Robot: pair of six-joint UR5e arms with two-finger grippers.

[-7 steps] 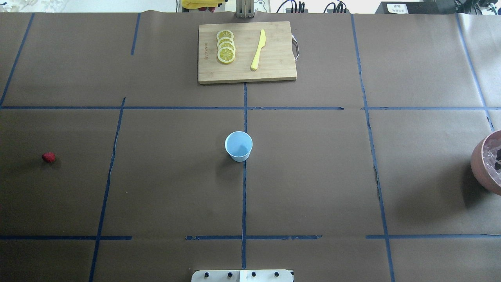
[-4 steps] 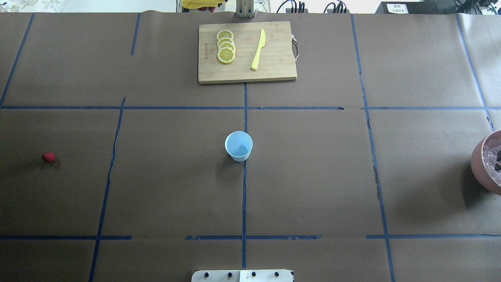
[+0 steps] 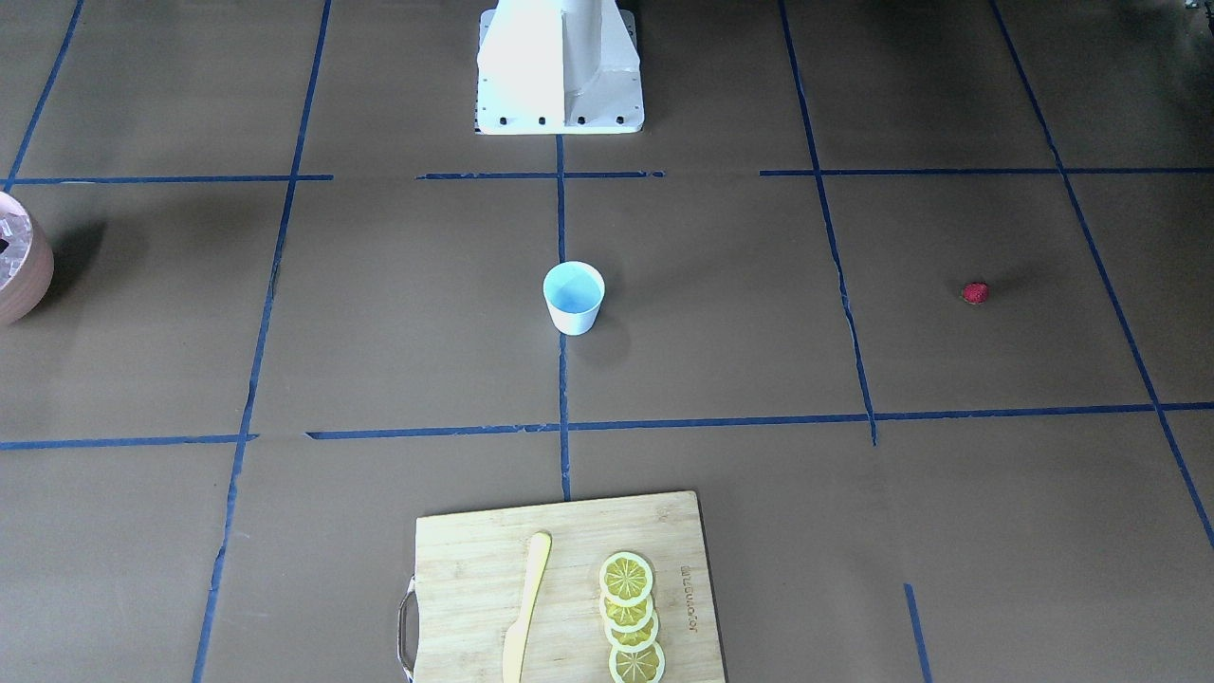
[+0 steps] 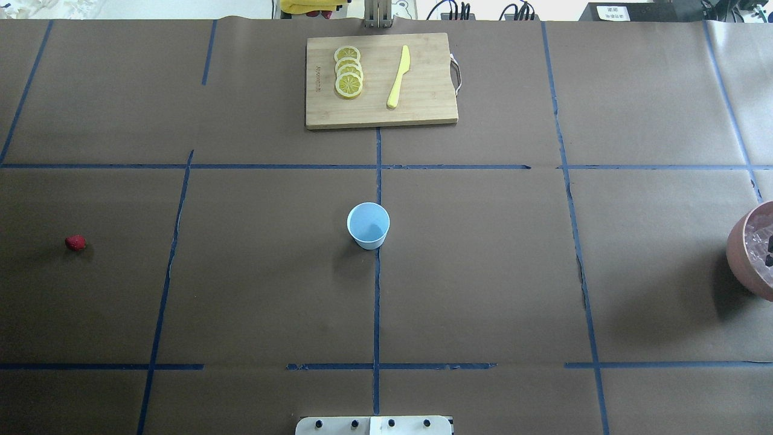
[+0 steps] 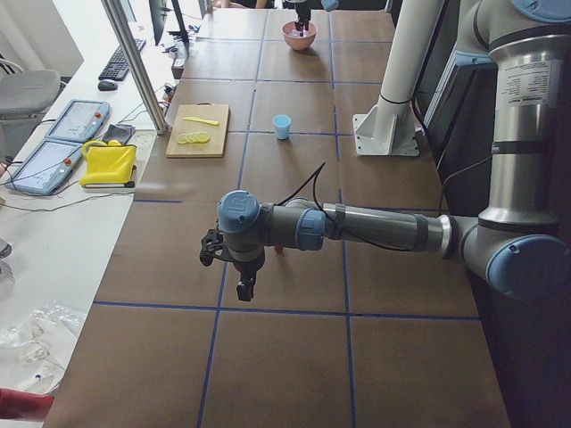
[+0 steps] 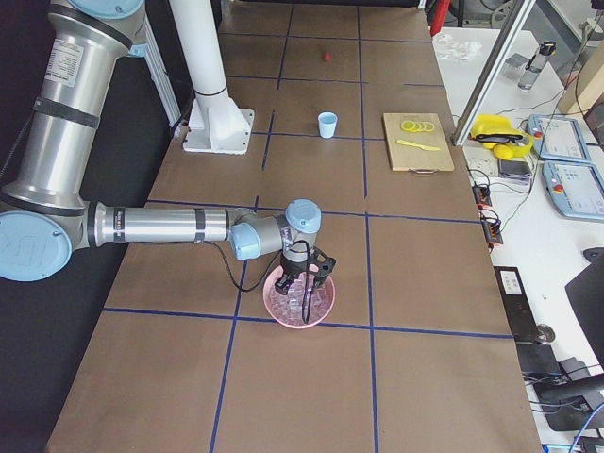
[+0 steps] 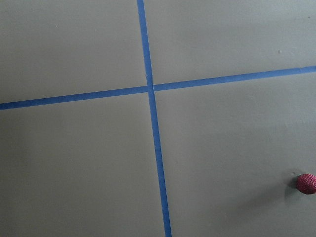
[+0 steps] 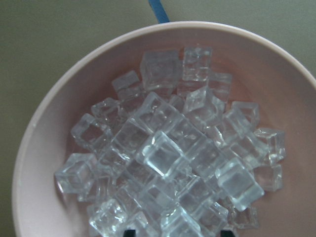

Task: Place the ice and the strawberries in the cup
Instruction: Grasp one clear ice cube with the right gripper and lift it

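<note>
The cup (image 4: 368, 225), white with a pale blue inside, stands upright at the table's middle and looks empty; it also shows in the front view (image 3: 573, 298). The strawberry (image 4: 75, 243) lies alone at the far left and shows at the lower right of the left wrist view (image 7: 306, 183). The ice (image 8: 168, 148) fills the pinkish-brown bowl (image 4: 746, 254) at the right edge. My right gripper (image 8: 177, 233) hangs just over the ice, open, its dark tips wide apart. My left gripper (image 5: 241, 287) points down above the table near the strawberry; I cannot tell whether it is open or shut.
A wooden cutting board (image 4: 380, 81) at the far middle holds lemon slices (image 4: 348, 72) and a yellow knife (image 4: 398, 77). The robot base (image 4: 374, 426) is at the near edge. Blue tape lines cross the brown table cover.
The dark bit of my right gripper over the bowl has shifted slightly toward the view's right edge. The cup, strawberry and bowl have not moved.
</note>
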